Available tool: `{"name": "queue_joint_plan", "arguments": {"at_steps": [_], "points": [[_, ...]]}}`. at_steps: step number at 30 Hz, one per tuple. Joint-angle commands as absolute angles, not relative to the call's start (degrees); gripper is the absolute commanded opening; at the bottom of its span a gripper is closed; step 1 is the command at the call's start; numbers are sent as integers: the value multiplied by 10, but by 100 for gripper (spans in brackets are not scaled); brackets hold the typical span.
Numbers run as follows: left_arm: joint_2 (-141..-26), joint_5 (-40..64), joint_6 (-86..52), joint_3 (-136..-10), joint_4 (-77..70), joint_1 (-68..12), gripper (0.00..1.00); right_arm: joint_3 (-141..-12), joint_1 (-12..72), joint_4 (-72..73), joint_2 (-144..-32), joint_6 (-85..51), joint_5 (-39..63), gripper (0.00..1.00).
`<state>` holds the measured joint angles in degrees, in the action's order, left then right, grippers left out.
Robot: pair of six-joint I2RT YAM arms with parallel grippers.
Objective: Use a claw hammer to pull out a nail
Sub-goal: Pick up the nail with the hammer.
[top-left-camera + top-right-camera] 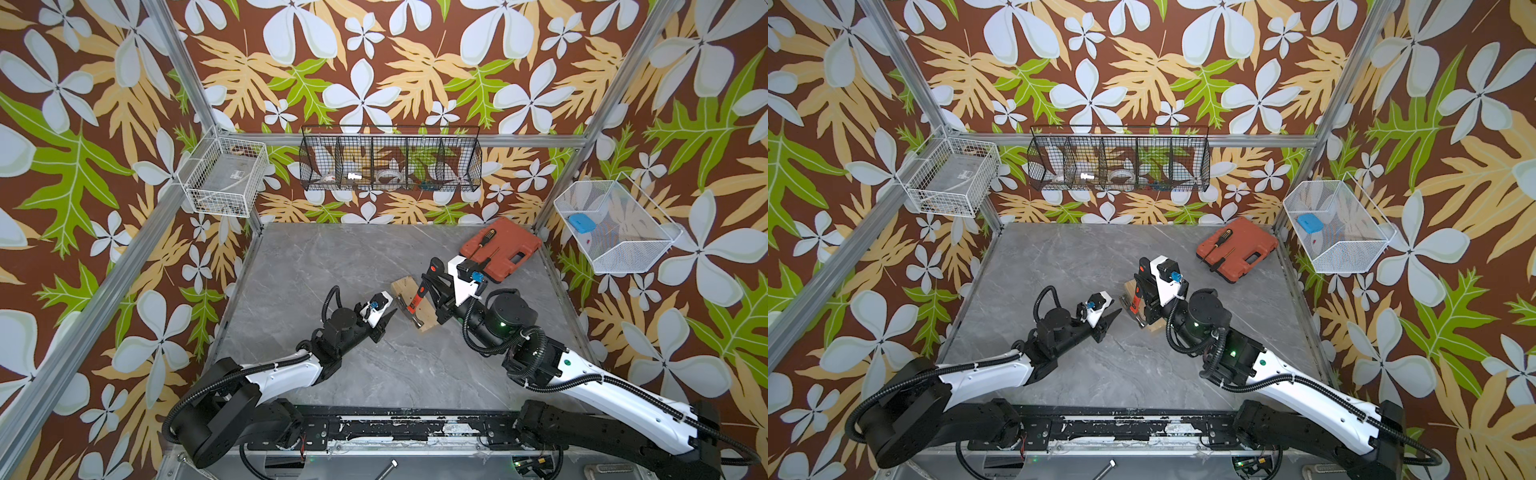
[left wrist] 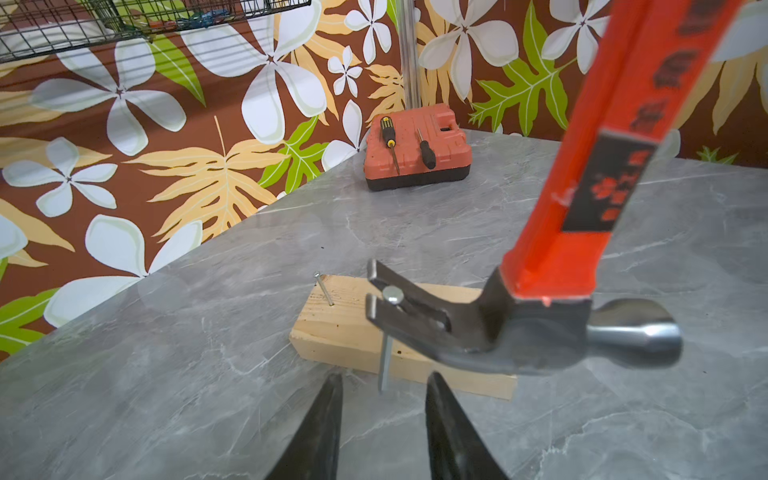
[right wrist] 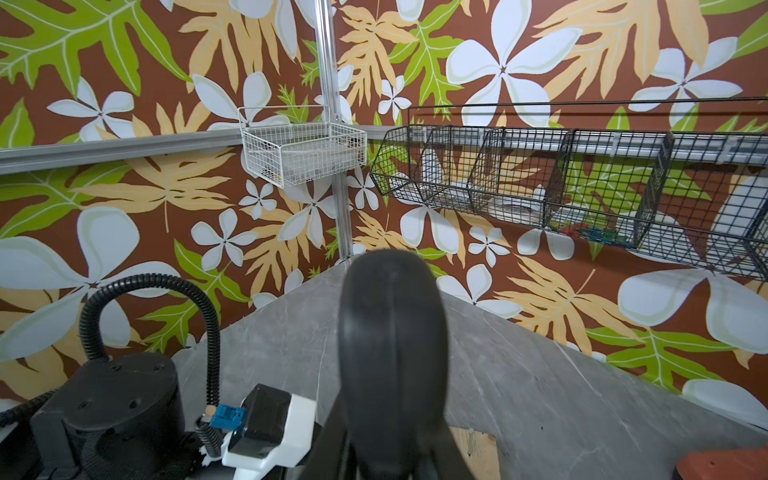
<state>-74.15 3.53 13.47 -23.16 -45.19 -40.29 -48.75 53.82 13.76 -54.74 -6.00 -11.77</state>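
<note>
Clenched on the claw hammer (image 1: 412, 302) just below its black handle end: the right pincer (image 1: 429, 286). Held near the middle of the table (image 1: 332, 257), over the wood block (image 1: 404, 286). Long axis steeply raised and leaning toward 1 o'clock in both top views, handle end up, steel head down. Claw pointing to about 11 o'clock, striking face to about 5.

Caught in the claw's fork, as seen from the left wrist: a nail (image 2: 385, 353), head above the prongs (shank hanging across the block's side face, not set in its top). Standing tilted in the block's top, further off: a second nail (image 2: 324, 289).

At 9 o'clock of the hammer head, just beside it: the left pincer (image 1: 390, 313), released, fingers (image 2: 320, 424) apart, with the hanging nail's tip showing between the fingertips and a gap on either side.

At the table's 1 o'clock corner: a red case (image 1: 505, 245) carrying two screwdrivers (image 2: 390, 145).
</note>
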Motion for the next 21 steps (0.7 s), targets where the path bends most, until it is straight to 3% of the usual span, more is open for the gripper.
{"name": "queue_joint_plan", "arguments": {"at_steps": [1,11,21], "points": [[-748,36,177,-233,-488,-406,35,-488,539,191,-541,-66,-100,0],[-766,3,189,-236,-484,-409,38,-486,539,199,-538,-65,-81,0],[-781,6,192,-236,-496,-409,25,-476,539,203,-531,-63,-83,0]]}}
